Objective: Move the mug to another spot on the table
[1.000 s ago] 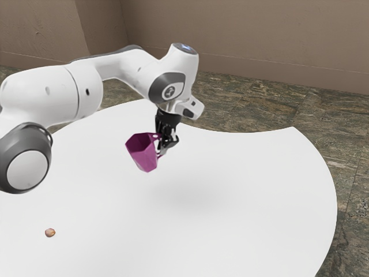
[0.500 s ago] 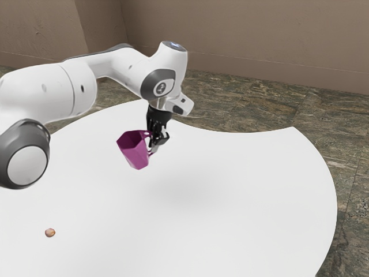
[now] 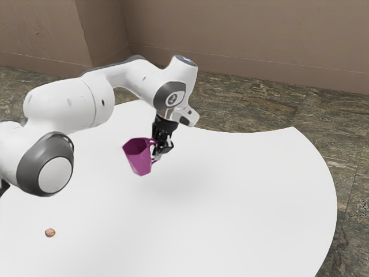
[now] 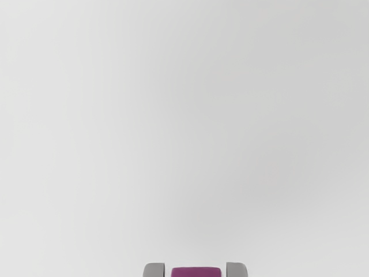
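Exterior view: the magenta mug (image 3: 138, 157) hangs above the table (image 3: 248, 196), pinched at its handle.
The gripper (image 3: 157, 150) points down with its jaws closed on the mug's handle. The cup body hangs at about nine o'clock from the fingertips, slightly tilted, mouth upward. It is clear of the white top, and its soft shadow lies at about four o'clock from it. In the wrist view a strip of the mug (image 4: 196, 271) sits between the two grey fingers (image 4: 153, 270), touched from both sides. I judge the mug rigid, light and smooth-walled. Held off-centre by the handle, it may swing or twist, so a slow carry suits it. The handle or the rim wall look the sensible holds. A small brown crumb (image 3: 51, 232) lies near seven o'clock from the mug, well apart.
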Controlling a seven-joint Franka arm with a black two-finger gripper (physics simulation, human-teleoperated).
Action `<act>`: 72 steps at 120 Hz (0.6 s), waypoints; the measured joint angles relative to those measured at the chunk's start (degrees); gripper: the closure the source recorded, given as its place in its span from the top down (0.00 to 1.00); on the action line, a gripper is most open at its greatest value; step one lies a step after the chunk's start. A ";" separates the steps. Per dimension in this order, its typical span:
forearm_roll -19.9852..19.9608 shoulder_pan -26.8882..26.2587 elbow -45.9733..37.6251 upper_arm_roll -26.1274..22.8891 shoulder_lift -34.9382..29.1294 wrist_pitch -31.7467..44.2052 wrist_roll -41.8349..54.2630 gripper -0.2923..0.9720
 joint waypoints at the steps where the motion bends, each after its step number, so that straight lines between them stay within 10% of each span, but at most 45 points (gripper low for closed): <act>1: 0.02 -0.38 0.75 0.47 0.42 -0.30 0.02 0.19; 72: -3.42 -4.09 18.34 7.80 13.07 -3.73 0.84 0.19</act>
